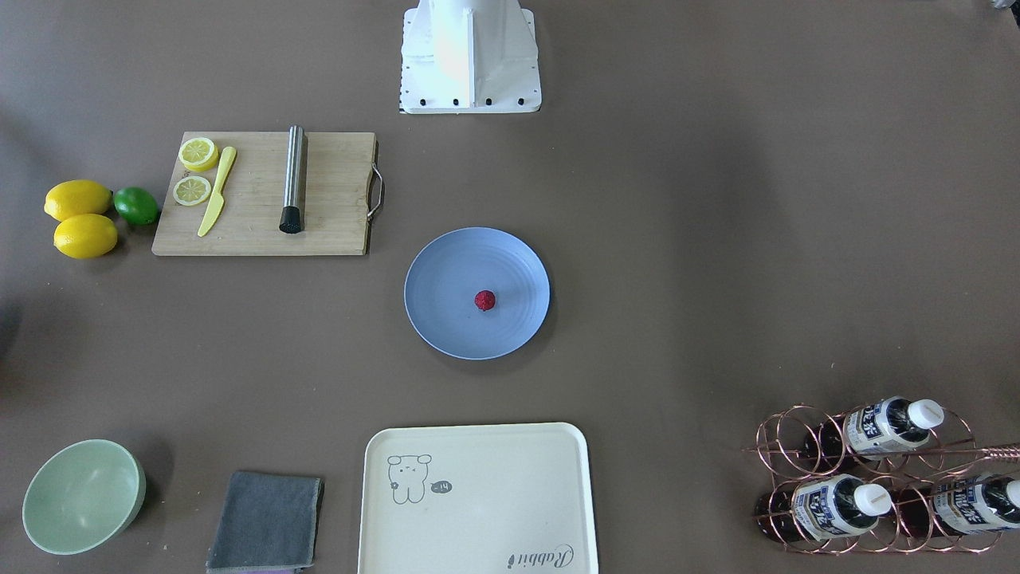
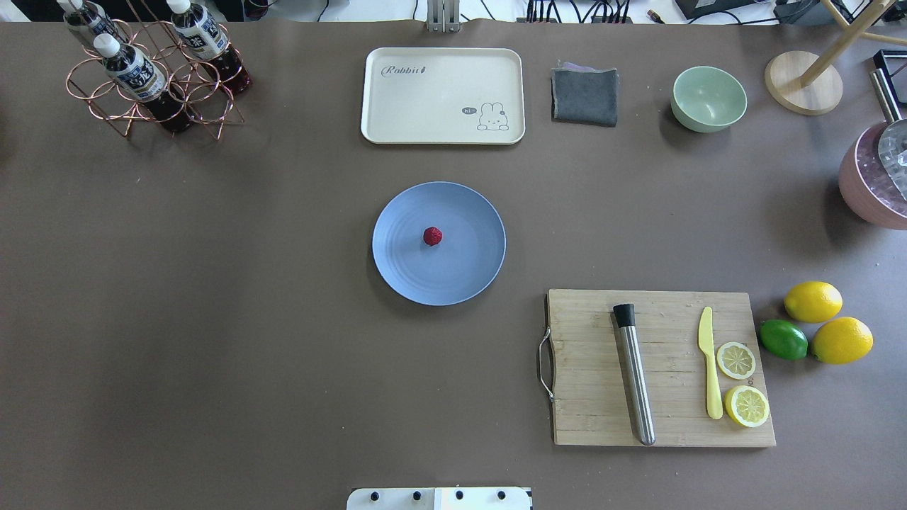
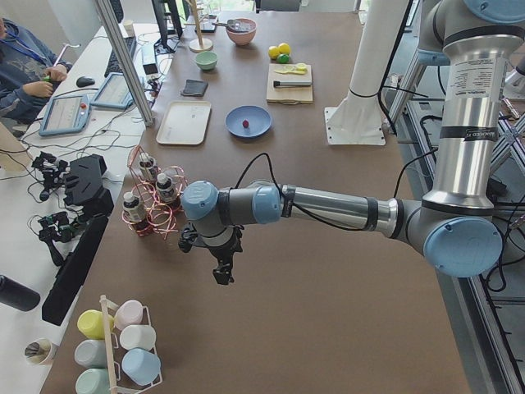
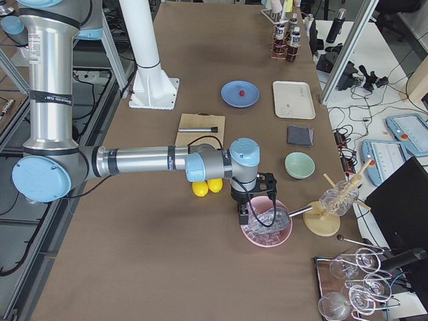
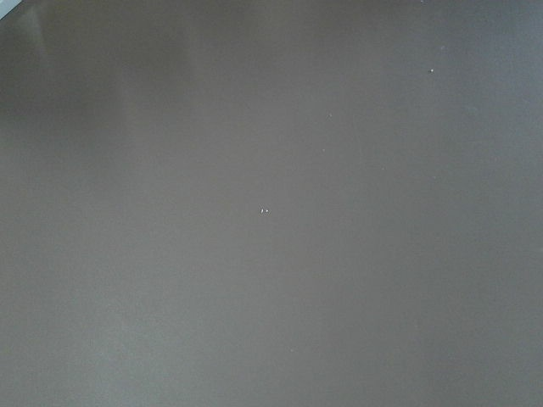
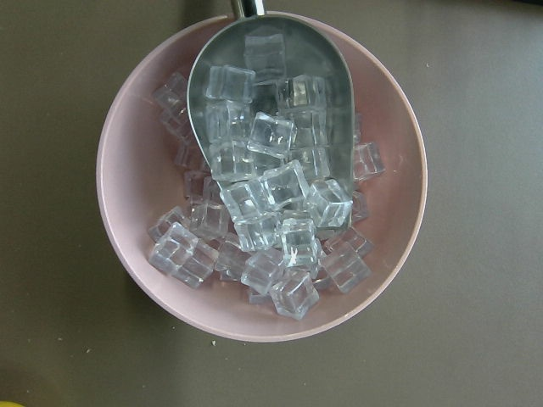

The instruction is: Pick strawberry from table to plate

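Observation:
The small dark-red strawberry (image 1: pixel 484 300) (image 2: pixel 433 236) lies near the middle of the blue plate (image 1: pixel 446 279) (image 2: pixel 468 262), which rests at the centre of the brown table (image 1: pixel 717 239). No gripper is near it. My left gripper (image 3: pixel 221 275) hangs over bare table at the table's left end, past the bottle rack; it shows only in the exterior left view, and it is empty, but I cannot tell whether it is open or closed. My right gripper (image 4: pixel 246 215) hovers above a pink bowl of ice at the right end, and it is empty too, but I cannot tell whether it is open or closed either.
A cutting board (image 2: pixel 659 365) holds a steel muddler, a yellow knife and lemon slices, with lemons and a lime (image 2: pixel 783 338) beside it. The cream tray (image 2: pixel 443 95), grey cloth, green bowl (image 2: pixel 708 98) and copper bottle rack (image 2: pixel 152 78) line the far edge. Pink ice bowl (image 6: pixel 263 170) holds a metal scoop.

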